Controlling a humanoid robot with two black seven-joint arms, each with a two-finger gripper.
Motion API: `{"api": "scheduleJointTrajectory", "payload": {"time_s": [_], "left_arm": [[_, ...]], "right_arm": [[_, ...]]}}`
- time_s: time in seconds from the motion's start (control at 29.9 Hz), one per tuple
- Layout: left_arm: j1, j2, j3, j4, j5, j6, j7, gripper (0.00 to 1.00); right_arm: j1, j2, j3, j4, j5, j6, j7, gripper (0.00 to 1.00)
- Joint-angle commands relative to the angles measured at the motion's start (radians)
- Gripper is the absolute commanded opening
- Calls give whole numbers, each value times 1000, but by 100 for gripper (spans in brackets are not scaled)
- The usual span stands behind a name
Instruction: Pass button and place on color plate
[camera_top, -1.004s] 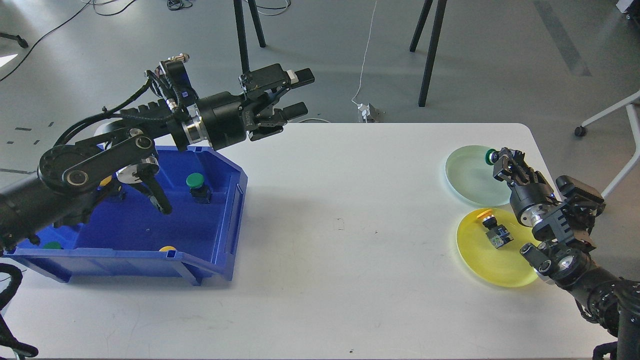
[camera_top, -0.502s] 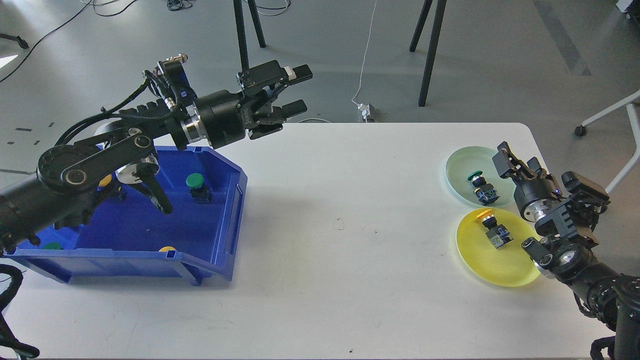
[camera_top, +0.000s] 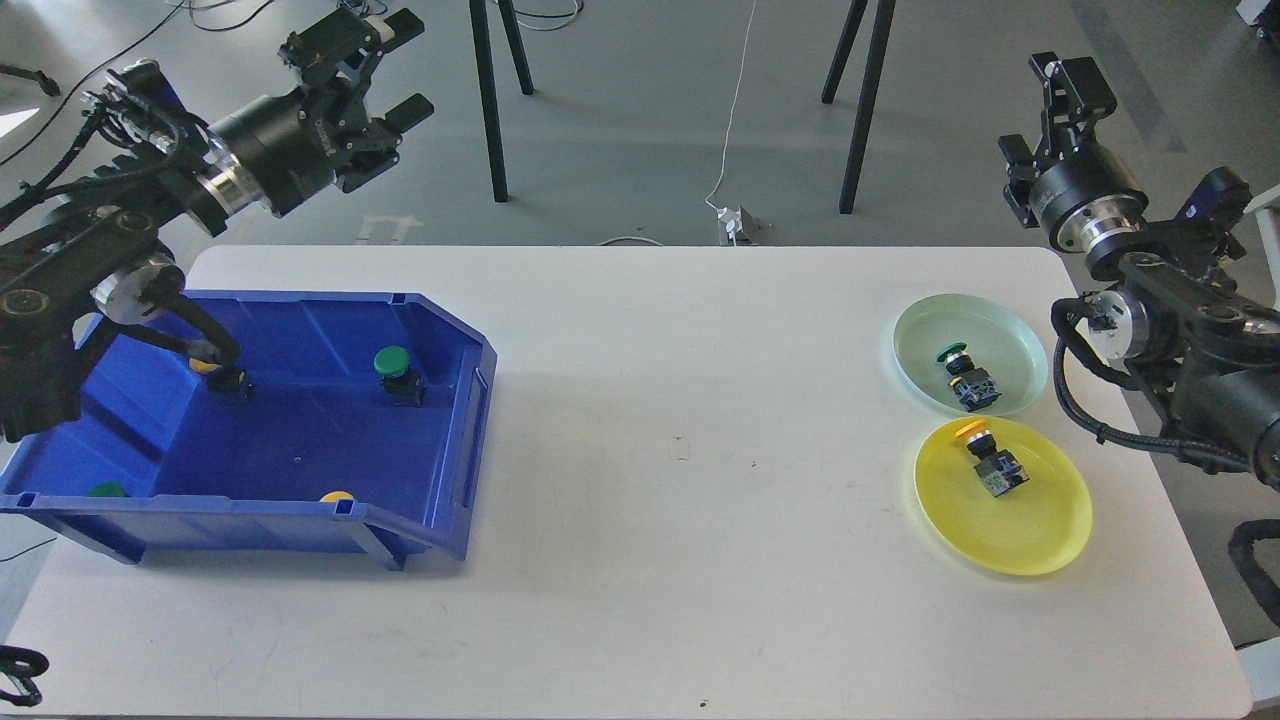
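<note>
On the white worktop (camera_top: 640, 450) you see at your left a blue plastic bin (camera_top: 300, 440) and at your right two round plates, well apart from the bin, with only bare surface between them. The pale green plate (camera_top: 1010, 335) carries one green-capped push button (camera_top: 966, 374); it lies on its side, its long axis going from the cap at upper left to the dark body at lower right. The yellow plate (camera_top: 1040, 520), just beside the green one, carries one yellow-capped push button (camera_top: 990, 458), lying the same way. In the bin you can count four more buttons: two green-capped and two yellow-capped, some half hidden by the front wall. Your left tool (camera_top: 395, 62) is raised behind the bin, fingers wide apart and holding nothing. Your right tool (camera_top: 1062, 95) is raised beyond the plates and looks empty; its fingers are wide apart. Black stand legs (camera_top: 850, 100) are on the floor behind.
</note>
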Motion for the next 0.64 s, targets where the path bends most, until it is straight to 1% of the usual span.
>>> {"api": "scheduleJointTrajectory", "payload": {"time_s": [0.0,0.03,0.1,0.17,0.2,0.27,0.4,0.5,0.6], "left_arm": [[42,16,-64,24,-84,0,0,97],[56,16,-69,47,-118,0,0,98],[71,5,-69,99,-170,0,0,99],[105,-11,-74,150,-205,0,0,99],[122,-25,-77,160,-222,0,0,99],[129,-45,-83,159,-250,0,0,99],[129,-45,-101,160,-267,0,0,99],[129,-41,-104,160,-267,0,0,99],[128,-42,-108,159,-275,0,0,99]], "right_arm": [[-78,-114,127,223,76,237,0,97],[-101,-126,156,275,82,290,0,97],[-125,-134,187,349,82,292,0,97],[-128,-146,186,380,79,292,-4,98],[-128,-147,193,383,80,292,-23,98],[-128,-134,198,383,82,292,-40,98],[-138,-134,230,389,90,292,-30,98],[-189,-134,273,394,97,292,-27,98],[-232,-134,339,432,97,292,-22,98]]}}
